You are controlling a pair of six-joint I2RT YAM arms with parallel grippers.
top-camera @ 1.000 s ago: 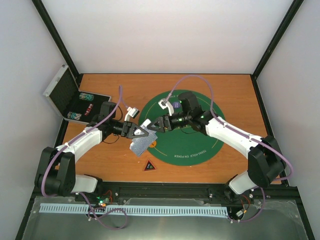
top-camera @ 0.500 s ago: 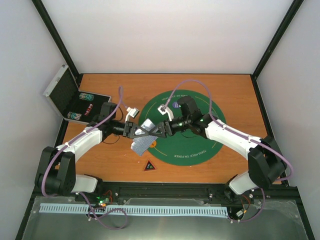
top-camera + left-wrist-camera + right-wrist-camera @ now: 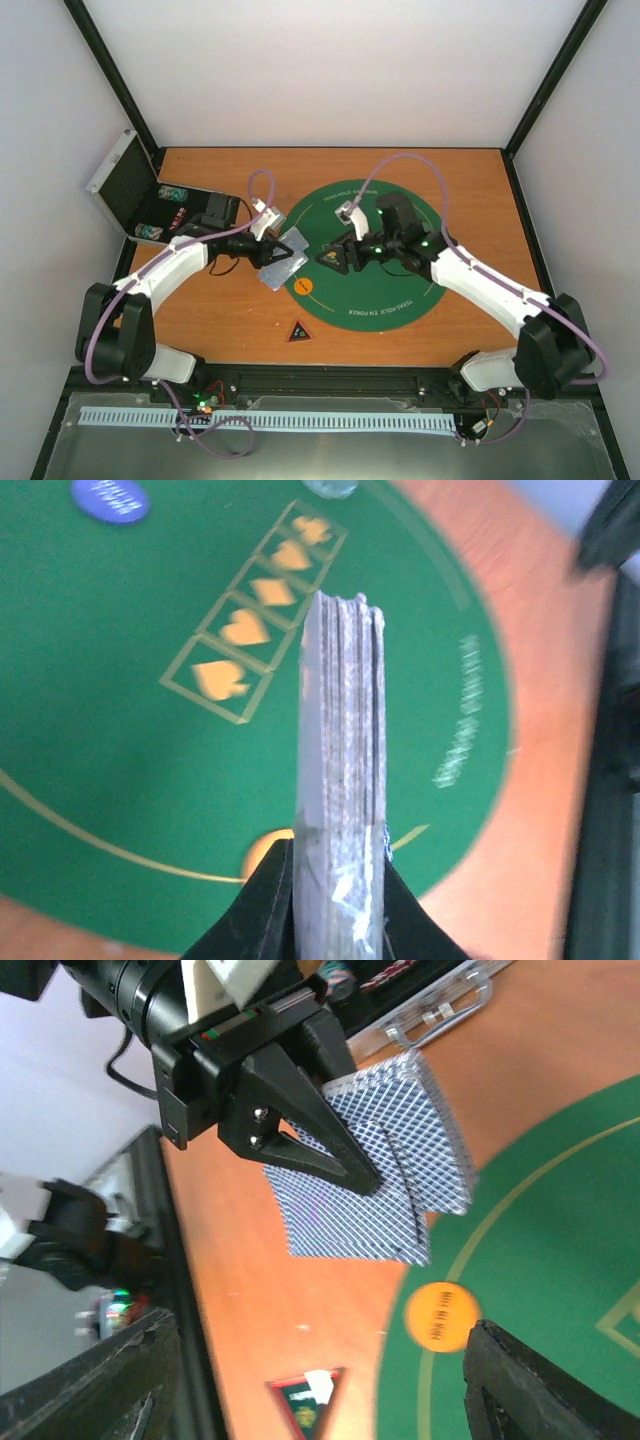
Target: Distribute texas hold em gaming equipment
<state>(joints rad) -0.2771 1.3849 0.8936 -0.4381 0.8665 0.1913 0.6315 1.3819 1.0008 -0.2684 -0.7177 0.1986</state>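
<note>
Card deck (image 3: 340, 730) is pinched edge-on by left gripper (image 3: 336, 885), faces hidden. Right gripper (image 3: 320, 1325) is held spread, partly cropped.

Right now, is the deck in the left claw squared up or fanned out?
Slightly fanned: the cards in the shut left claw sit offset from one another, corners staggered.

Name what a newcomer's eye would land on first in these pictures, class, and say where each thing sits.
The stack of grey-blue playing cards stands out first, clamped in the left end effector above the left rim of the round green poker mat. The right end effector faces it over the mat, open and empty. Then comes the open silver case at the far left corner of the table.
</note>
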